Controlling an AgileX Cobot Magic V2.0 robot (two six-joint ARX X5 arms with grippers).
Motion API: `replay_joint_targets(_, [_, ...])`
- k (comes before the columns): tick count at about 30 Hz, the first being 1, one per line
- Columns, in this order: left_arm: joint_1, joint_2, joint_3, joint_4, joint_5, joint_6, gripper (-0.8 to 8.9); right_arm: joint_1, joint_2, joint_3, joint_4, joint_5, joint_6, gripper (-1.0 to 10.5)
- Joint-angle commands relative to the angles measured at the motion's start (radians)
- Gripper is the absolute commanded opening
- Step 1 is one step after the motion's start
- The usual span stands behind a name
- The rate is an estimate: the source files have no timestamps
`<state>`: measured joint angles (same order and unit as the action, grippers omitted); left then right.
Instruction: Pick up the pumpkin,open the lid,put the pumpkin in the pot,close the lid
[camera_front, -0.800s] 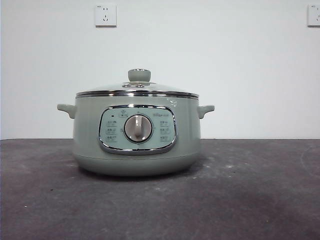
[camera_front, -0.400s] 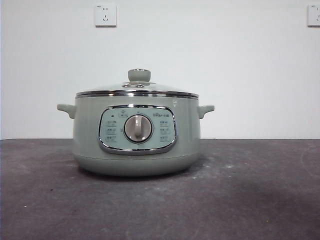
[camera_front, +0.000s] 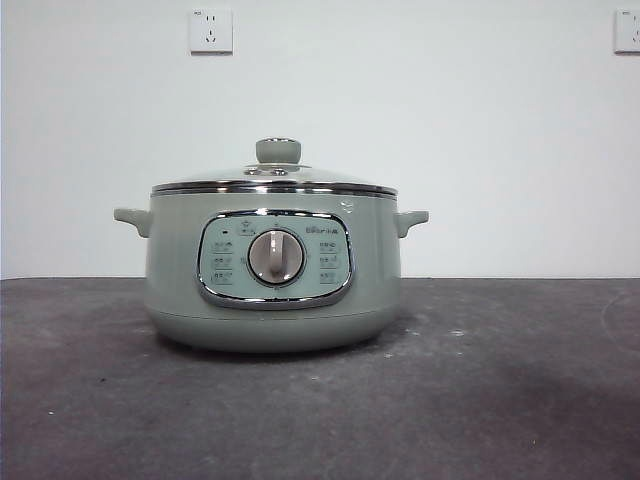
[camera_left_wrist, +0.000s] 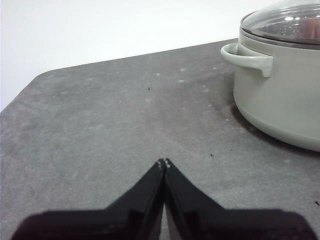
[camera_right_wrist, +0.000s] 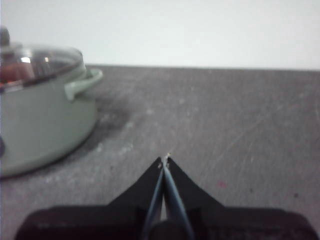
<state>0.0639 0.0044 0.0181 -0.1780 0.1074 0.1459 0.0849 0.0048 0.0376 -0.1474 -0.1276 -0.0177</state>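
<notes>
The pale green pot (camera_front: 180, 290) stands at the table's middle with its dial panel facing the front view. The glass lid (camera_front: 330, 180) with its green knob sits closed on it. The pumpkin is not plainly in view; an orange-red patch shows dimly through the lid glass in the left wrist view (camera_left_wrist: 310, 25) and the right wrist view (camera_right_wrist: 11, 72). My left gripper (camera_left_wrist: 163, 161) is shut and empty over bare table, well off the pot (camera_left_wrist: 280, 100) beside one handle. My right gripper (camera_right_wrist: 165, 159) is shut and empty, apart from the pot (camera_right_wrist: 40, 125) on its other side.
The dark grey table (camera_front: 500, 400) runs to a white wall with two sockets, one of them above the pot (camera_front: 211, 30). The table's rounded corner edge (camera_left_wrist: 30, 85) shows in the left wrist view. Neither arm shows in the front view.
</notes>
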Motion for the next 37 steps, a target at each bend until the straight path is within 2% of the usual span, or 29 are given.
replay_joint_targets(1, [0.003, -0.003, -0.016, 0.004, 0.0, -0.006, -0.03, 0.0, -0.003, -0.023, -0.001, 0.003, 0.019, 0.0])
replay_joint_targets(11, [0.003, -0.003, -0.016, 0.004, 0.0, -0.006, -0.03, -0.001, -0.003, -0.029, -0.032, 0.003, 0.034, 0.0])
replay_joint_targets(15, [0.003, -0.003, -0.016, 0.004, 0.0, -0.006, -0.03, -0.001, -0.003, -0.029, -0.032, 0.004, 0.151, 0.0])
replay_joint_targets(37, [0.003, -0.003, -0.016, 0.004, 0.0, -0.006, -0.03, 0.0, -0.003, -0.028, -0.032, 0.004, 0.151, 0.0])
